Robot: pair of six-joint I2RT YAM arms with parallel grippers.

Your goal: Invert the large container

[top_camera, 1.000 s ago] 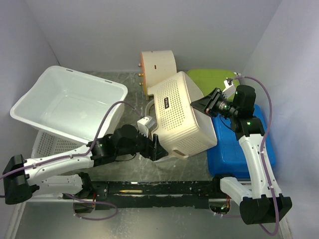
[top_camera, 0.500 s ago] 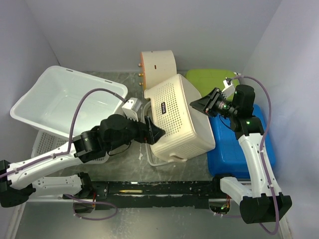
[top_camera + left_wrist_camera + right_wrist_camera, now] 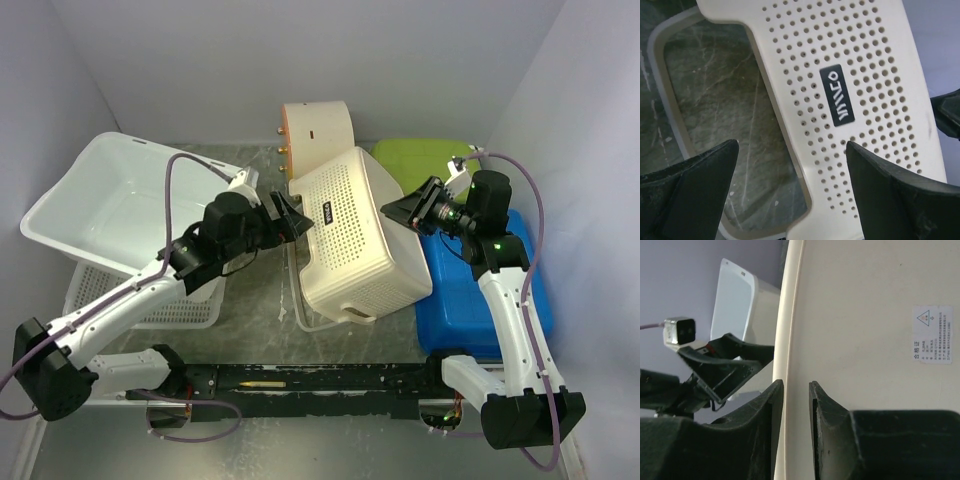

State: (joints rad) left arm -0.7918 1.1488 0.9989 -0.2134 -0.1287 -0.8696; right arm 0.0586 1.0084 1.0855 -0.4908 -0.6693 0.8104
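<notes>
While the large container [image 3: 360, 235] sits tipped on one edge, neither upright nor inverted, the right gripper [image 3: 796, 387] is part open, both fingers against its flat outer bottom near the edge, and appears to hold the tilt alone. The left gripper [image 3: 791, 144] is released, its fingers spread wide with nothing held. The perforated wall carrying the black label [image 3: 836, 96] lies just ahead of its fingertips, apart from them. The container thus lies between the two grippers, its low edge toward the bench [image 3: 260, 330]. Judged risks: the fingertips' prop against the bottom may slip or pivot once the weight swings past balance, letting the container fall back or slam down. A left fingertip pushing the wall could catch in a hole and drag it sideways. The blue box [image 3: 470, 300] beside the right gripper and the round cream tub [image 3: 318, 125] beyond the left gripper crowd the swing, so a corner may strike either.
</notes>
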